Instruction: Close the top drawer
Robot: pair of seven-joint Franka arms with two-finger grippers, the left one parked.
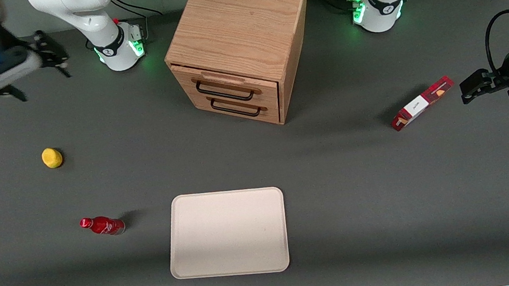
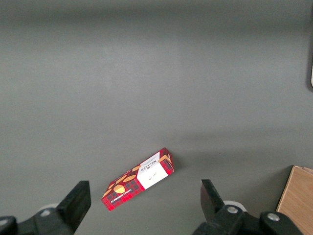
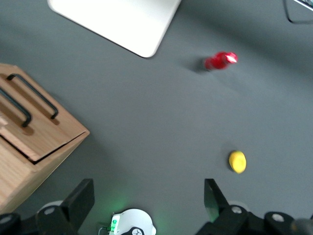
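The wooden cabinet (image 1: 240,23) stands at the back middle of the table. Its top drawer (image 1: 227,82) is closed, flush with the cabinet front, with a black wire handle (image 1: 224,93); the lower drawer (image 1: 241,110) sits flush beneath it. The drawer also shows in the right wrist view (image 3: 12,129). My right gripper (image 1: 51,53) hangs high above the table near the working arm's base, well off to the side of the cabinet. It is open and empty (image 3: 146,196).
A cream tray (image 1: 228,233) lies nearer the front camera than the cabinet. A red bottle (image 1: 102,226) lies on its side and a yellow round object (image 1: 52,157) sits toward the working arm's end. A red box (image 1: 421,103) lies toward the parked arm's end.
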